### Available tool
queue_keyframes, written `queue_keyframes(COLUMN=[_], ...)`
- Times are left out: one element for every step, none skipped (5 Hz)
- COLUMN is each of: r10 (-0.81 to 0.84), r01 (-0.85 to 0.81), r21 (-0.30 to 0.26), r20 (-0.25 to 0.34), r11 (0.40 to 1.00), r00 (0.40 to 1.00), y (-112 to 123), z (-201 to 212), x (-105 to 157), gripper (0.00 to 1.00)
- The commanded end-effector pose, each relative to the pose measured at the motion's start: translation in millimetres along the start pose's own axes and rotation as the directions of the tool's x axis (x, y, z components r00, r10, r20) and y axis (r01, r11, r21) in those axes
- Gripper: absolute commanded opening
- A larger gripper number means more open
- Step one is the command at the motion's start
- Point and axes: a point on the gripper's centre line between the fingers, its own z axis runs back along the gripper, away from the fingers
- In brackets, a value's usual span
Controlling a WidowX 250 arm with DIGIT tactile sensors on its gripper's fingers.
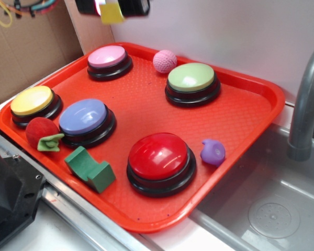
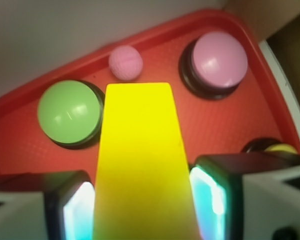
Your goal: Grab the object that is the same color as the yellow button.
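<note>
My gripper (image 1: 112,6) is high above the far left part of the red tray (image 1: 146,219), at the top edge of the exterior view. It is shut on the yellow block (image 1: 112,13), which hangs below it, clear of the tray. In the wrist view the yellow block (image 2: 140,160) fills the middle, pinched between my two fingers (image 2: 212,200). The yellow button (image 1: 32,101) sits at the tray's left edge; only its edge shows in the wrist view (image 2: 280,148).
On the tray are a pink button (image 1: 108,57), a pale green button (image 1: 191,78), a blue button (image 1: 85,118), a red button (image 1: 159,157), a pink ball (image 1: 165,61), a purple toy (image 1: 213,151), a green block (image 1: 89,170) and a red strawberry toy (image 1: 42,132). A sink with a grey faucet (image 1: 306,104) lies right.
</note>
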Motion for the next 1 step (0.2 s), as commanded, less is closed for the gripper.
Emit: queue_keyframes(r10=[0.057], r01=[-0.050], r21=[-0.124], r20=[0.051], r11=[0.991], r00=[0.997], y=[22.7], z=[29.1], x=[19.2], gripper=[0.00])
